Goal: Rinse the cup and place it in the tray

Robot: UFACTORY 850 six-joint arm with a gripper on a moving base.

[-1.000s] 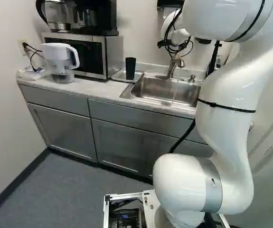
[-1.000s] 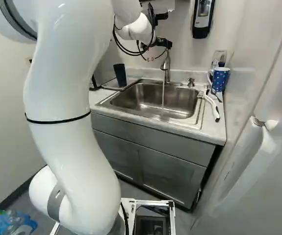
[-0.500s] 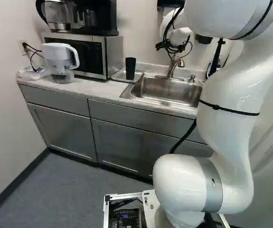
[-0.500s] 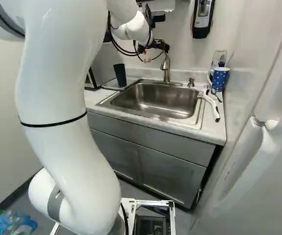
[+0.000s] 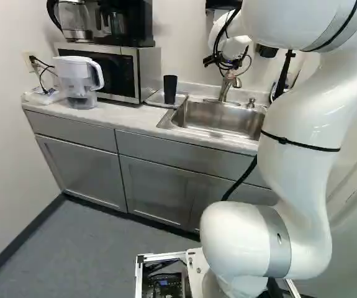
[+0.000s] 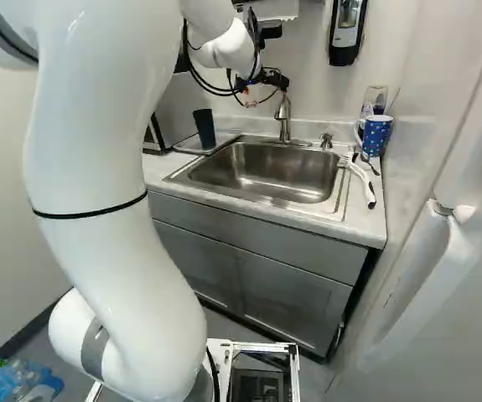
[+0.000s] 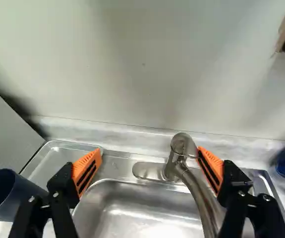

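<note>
My arm (image 6: 106, 209) has edged sideways; the faucet (image 7: 199, 193) has stopped running.
Pincer (image 7: 149, 150) spread, I should back off slowly, missing the cup (image 7: 26, 201).

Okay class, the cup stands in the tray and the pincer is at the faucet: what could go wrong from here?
The open pincer has one orange pad close against the faucet; moving sideways might knock it or start water.

The cup stands upright in the tray, on the other finger's side; a low swing that way could tip it.
</note>
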